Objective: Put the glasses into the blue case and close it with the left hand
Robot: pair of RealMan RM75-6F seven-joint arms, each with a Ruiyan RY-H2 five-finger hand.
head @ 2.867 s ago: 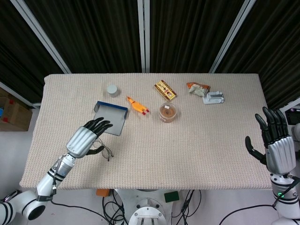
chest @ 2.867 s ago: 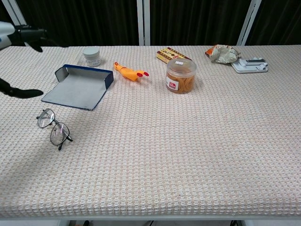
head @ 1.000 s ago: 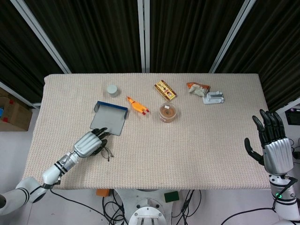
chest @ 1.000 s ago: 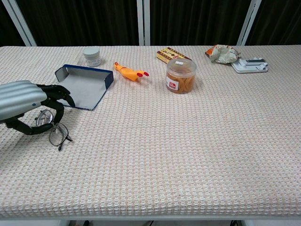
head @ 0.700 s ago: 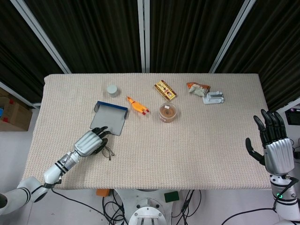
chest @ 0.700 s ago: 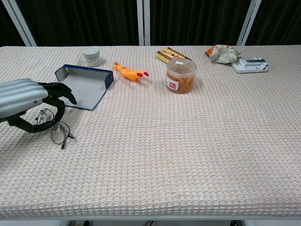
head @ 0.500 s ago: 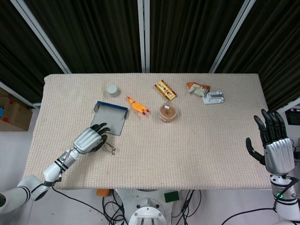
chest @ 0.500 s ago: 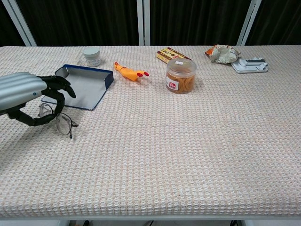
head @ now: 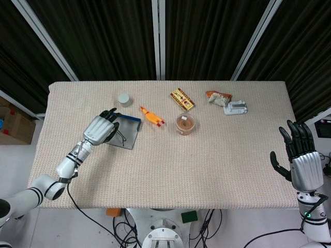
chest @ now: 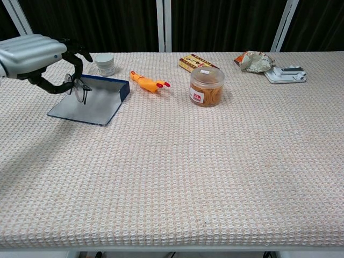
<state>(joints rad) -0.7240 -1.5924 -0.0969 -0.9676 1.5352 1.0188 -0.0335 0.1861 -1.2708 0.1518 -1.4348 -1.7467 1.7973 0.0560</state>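
Dark curtains hang behind a table [head: 207,160] covered in beige woven cloth. At its left, the left hand [chest: 33,56] is raised over the open blue case [chest: 91,99], its fingers pinching wire-framed glasses [chest: 79,88] that dangle just above the case's grey lining. This looks like the placing step: the next move calls for lowering the glasses flat into the case, releasing them, then folding the lid shut with that hand. At the table's right edge, the right hand [head: 301,161] is held upright with fingers spread, holding nothing. Beyond the case lie a yellow rubber chicken [chest: 146,83] and a clear jar [chest: 206,86].
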